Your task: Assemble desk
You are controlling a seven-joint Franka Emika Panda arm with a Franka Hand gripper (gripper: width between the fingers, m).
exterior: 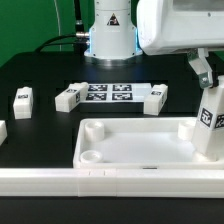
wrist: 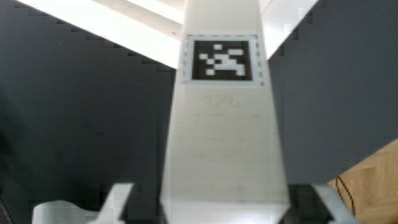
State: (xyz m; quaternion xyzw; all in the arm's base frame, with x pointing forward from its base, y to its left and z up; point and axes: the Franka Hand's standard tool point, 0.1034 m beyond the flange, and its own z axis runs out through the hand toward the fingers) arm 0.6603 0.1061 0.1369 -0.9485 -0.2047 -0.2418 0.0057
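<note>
The desk top [exterior: 130, 140] is a wide white rimmed tray lying flat, with a round socket [exterior: 92, 157] in its near corner on the exterior view's left. A white post leg [exterior: 210, 125] with a black-and-white tag stands upright at the tray's corner on the exterior view's right. My gripper [exterior: 206, 82] is shut on the top of this leg. In the wrist view the same leg [wrist: 222, 120] runs away from between my fingers [wrist: 121, 205], tag facing the camera, with the tray's rim [wrist: 80, 22] beyond it. Whether the leg's foot sits in a socket is hidden.
Loose legs lie on the black table behind the tray: one [exterior: 22, 98], another [exterior: 67, 98], a third [exterior: 156, 97]. The marker board [exterior: 108, 93] lies between them. A long low white rail [exterior: 100, 182] runs along the front. The arm's base [exterior: 108, 30] stands at the back.
</note>
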